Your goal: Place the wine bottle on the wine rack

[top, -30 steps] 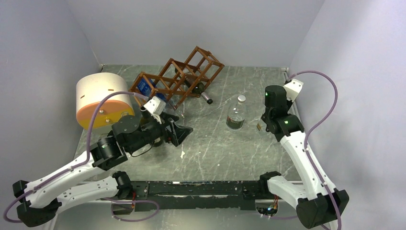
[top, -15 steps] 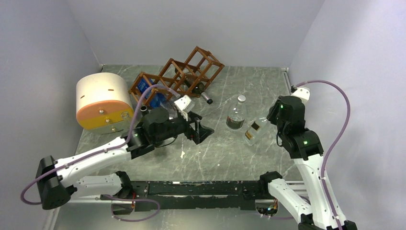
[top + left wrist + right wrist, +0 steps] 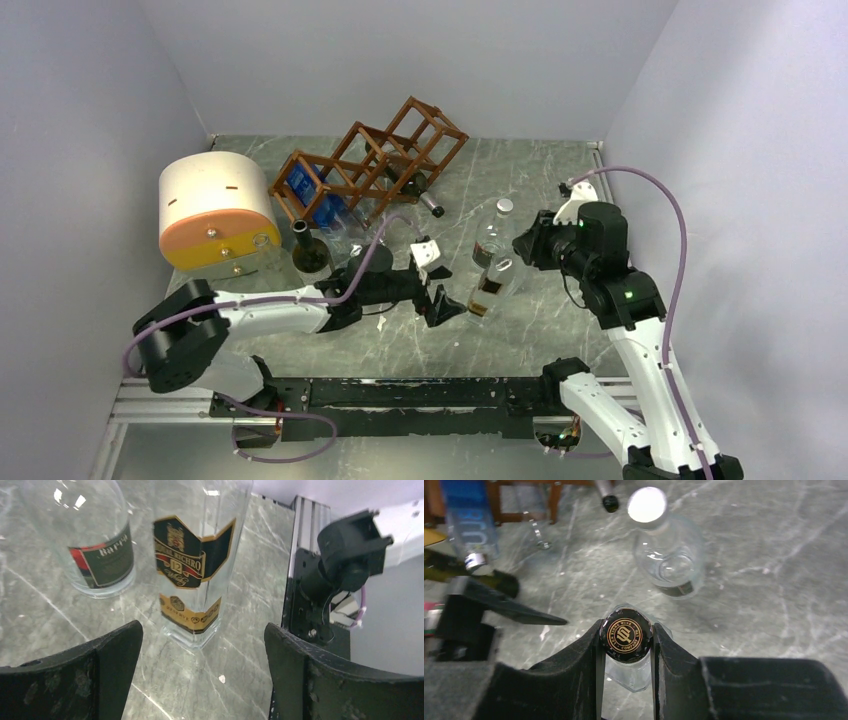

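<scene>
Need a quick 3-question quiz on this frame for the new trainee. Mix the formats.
1. True or false: the right hand is shut on the square bottle.
2. The left hand, facing that bottle's label, is: A) open, B) shut on the bottle, C) out of view.
3. Short answer: is the square bottle on the rack yet?

Key: 1 true; 2 A; 3 no, it is held up over the table, apart from the rack.

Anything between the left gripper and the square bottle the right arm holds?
Nothing visible: left gripper is open, square bottle dead ahead over bare table. The round bottle stands off to the side. The right gripper clamps only its top.
</scene>
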Tool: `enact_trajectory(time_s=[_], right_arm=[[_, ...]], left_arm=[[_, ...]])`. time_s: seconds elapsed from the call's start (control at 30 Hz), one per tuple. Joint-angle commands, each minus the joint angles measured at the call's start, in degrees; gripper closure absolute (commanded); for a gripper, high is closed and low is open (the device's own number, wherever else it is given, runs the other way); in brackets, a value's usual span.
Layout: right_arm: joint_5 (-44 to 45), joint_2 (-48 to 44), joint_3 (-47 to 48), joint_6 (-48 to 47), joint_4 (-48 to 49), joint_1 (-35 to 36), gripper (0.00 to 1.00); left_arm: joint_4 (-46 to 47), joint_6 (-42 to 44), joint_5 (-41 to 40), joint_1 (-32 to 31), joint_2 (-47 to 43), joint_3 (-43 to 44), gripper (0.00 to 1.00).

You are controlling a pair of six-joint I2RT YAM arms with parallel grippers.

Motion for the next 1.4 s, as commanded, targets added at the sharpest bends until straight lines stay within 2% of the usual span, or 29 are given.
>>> enact_trajectory(time_s=[0.0, 0.33, 0.43, 0.57, 0.8, 0.9, 1.0, 1.1, 1.17, 1.2, 1.23, 1.27, 1.3, 1.37], right_arm=[[-13.4, 0.4, 1.2, -0.1, 11.5, -0.2, 1.0], [-26.2, 1.4, 1.1, 0.1, 14.9, -0.2, 1.0], [-30.1, 1.4, 1.7, -1.0, 14.8, -0.2, 1.0], [-32.9, 1.0, 1.9, -1.7, 14.9, -0.2, 1.0], [-35.5, 0.8, 2.1, -1.5, 15.8, -0.2, 1.0], [-36.8, 0.5, 2.0, -1.4, 16.5, -0.2, 1.0], [-37.7, 0.2, 1.8, -1.0, 16.7, -0.2, 1.0], [-38.2, -0.1, 1.8, -0.8, 16.9, -0.2, 1.0], [-38.4, -0.4, 1.7, -0.7, 17.0, -0.2, 1.0], [-38.4, -0.6, 1.8, -0.8, 16.8, -0.2, 1.0], [-38.1, -0.7, 1.9, -0.7, 16.5, -0.2, 1.0], [-37.6, -0.6, 2.2, -0.7, 15.9, -0.2, 0.92], [-37.0, -0.5, 2.8, -0.9, 14.9, -0.2, 0.8], [-35.0, -0.1, 4.4, -2.0, 12.1, -0.2, 0.49]], left_arm=[[17.0, 2.9, 6.0, -0.4, 4.7, -3.0, 0.05], [23.6, 4.4, 8.4, -0.4, 11.1, -4.9, 0.08], [29.7, 5.6, 11.0, -0.4, 11.2, -8.3, 0.08], [38.1, 5.2, 9.6, -0.5, 11.3, -12.5, 0.07], [39.2, 4.6, 8.8, -0.3, 11.9, -13.5, 0.09], [39.4, 5.4, 8.9, -0.3, 10.8, -13.7, 0.14], [38.2, 6.3, 9.2, -0.3, 9.9, -13.3, 0.22], [36.6, 6.9, 9.9, -0.3, 9.7, -12.4, 0.33], [36.6, 7.2, 10.3, -0.2, 9.6, -12.3, 0.49], [36.9, 7.4, 10.3, -0.2, 9.4, -12.3, 0.61], [37.1, 7.7, 10.3, -0.2, 9.2, -12.5, 0.79], [37.2, 8.2, 10.2, -0.1, 8.8, -12.7, 0.91], [37.2, 8.7, 9.7, -0.1, 8.1, -12.8, 0.93], [36.3, 11.5, 8.9, 0.0, 6.5, -12.9, 0.93]])
